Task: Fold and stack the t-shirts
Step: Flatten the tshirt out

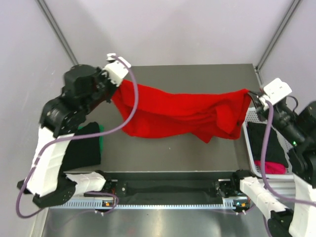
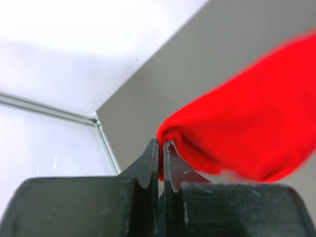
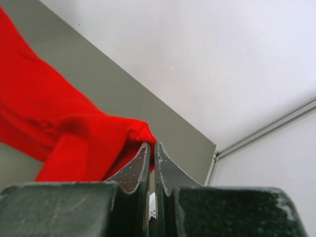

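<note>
A bright red t-shirt (image 1: 180,112) hangs stretched between my two grippers above the grey table (image 1: 187,153). My left gripper (image 1: 116,90) is shut on its left edge, with red cloth pinched between the jaws in the left wrist view (image 2: 163,143). My right gripper (image 1: 253,94) is shut on its right edge, cloth pinched at the tips in the right wrist view (image 3: 151,144). The shirt's middle sags and bunches at the right. A folded black t-shirt (image 1: 83,148) lies on a green one (image 1: 101,143) at the left. Black (image 1: 266,143) and magenta-pink (image 1: 270,168) t-shirts sit in the basket.
A white mesh plastic basket (image 1: 248,140) stands at the table's right edge, close under the right gripper. The arm bases (image 1: 173,190) sit along the near edge. Pale walls enclose the back and sides.
</note>
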`<action>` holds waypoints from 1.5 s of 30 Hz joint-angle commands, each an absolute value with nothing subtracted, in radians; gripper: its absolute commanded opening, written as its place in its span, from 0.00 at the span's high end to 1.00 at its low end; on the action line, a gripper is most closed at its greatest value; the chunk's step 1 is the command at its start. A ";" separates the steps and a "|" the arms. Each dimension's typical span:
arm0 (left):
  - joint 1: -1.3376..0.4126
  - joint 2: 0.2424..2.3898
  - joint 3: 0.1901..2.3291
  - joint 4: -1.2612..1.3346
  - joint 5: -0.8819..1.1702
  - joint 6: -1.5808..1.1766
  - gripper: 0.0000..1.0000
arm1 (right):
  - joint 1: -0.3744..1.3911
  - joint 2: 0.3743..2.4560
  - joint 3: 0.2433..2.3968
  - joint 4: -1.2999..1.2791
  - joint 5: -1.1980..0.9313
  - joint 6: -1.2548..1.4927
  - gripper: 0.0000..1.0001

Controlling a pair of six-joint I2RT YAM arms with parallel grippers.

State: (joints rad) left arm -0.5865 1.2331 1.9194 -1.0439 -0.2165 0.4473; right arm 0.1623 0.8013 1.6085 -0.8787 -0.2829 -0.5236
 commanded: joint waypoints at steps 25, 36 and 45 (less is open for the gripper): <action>-0.528 1.765 1.572 -0.569 -0.232 0.316 0.90 | 0.137 1.235 1.026 -0.427 -0.266 -0.519 0.99; -0.525 1.608 1.439 -0.522 -0.262 0.276 0.44 | 0.089 1.276 1.031 -0.553 -0.113 -0.549 0.60; -0.465 1.425 1.309 -0.494 -0.160 0.265 0.44 | 0.089 1.462 0.982 -0.673 -0.150 -0.566 0.71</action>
